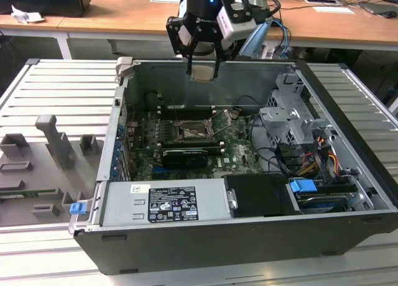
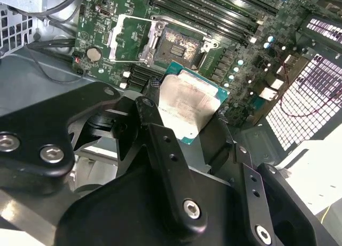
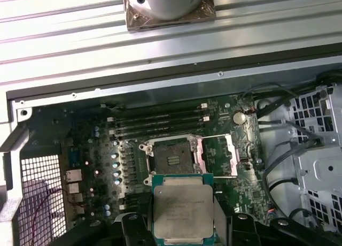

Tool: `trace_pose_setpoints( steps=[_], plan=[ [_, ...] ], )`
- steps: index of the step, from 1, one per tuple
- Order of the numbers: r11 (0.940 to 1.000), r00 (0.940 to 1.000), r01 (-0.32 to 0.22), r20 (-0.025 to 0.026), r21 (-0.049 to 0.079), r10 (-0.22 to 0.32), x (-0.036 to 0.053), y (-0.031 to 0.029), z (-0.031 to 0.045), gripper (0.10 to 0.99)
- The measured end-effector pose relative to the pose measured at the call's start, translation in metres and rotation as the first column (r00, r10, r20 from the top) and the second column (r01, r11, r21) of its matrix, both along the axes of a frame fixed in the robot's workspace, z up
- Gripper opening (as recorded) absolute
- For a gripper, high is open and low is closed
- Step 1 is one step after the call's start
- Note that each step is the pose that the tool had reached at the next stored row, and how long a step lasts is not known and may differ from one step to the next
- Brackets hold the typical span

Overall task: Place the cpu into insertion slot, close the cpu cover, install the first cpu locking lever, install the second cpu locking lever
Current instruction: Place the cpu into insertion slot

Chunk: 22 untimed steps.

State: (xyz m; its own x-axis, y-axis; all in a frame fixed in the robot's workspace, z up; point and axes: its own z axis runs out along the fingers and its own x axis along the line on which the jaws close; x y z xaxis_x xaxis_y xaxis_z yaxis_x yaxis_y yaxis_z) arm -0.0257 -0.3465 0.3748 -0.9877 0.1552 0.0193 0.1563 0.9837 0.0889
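A slatted metal bench (image 1: 56, 81) carries an open computer case (image 1: 249, 236) holding a green circuit board (image 1: 238, 150). The gripper (image 1: 203, 68) clamps the cpu (image 3: 183, 211) by its edges, above the vacant insertion slot (image 3: 171, 159). The cpu cover (image 3: 216, 155) stands open beside the slot. Risk: a tilted or offset descent could bend the socket contacts.

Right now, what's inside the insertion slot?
Nothing: the slot shows its bare dark centre, cover open beside it. The cpu, in the gripper, covers none of it.
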Motion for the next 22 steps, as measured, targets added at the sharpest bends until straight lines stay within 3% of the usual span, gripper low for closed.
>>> trace_pose_setpoints(
  steps=[11,22],
  plan=[
    [0.9975,0.9975,0.071,0.0001,-0.001,-0.071,0.0,0.0,-0.0004,0.541],
    [0.9905,0.9905,0.138,0.0001,-0.003,-0.138,0.0,0.0,-0.0007,0.541]
  ],
)
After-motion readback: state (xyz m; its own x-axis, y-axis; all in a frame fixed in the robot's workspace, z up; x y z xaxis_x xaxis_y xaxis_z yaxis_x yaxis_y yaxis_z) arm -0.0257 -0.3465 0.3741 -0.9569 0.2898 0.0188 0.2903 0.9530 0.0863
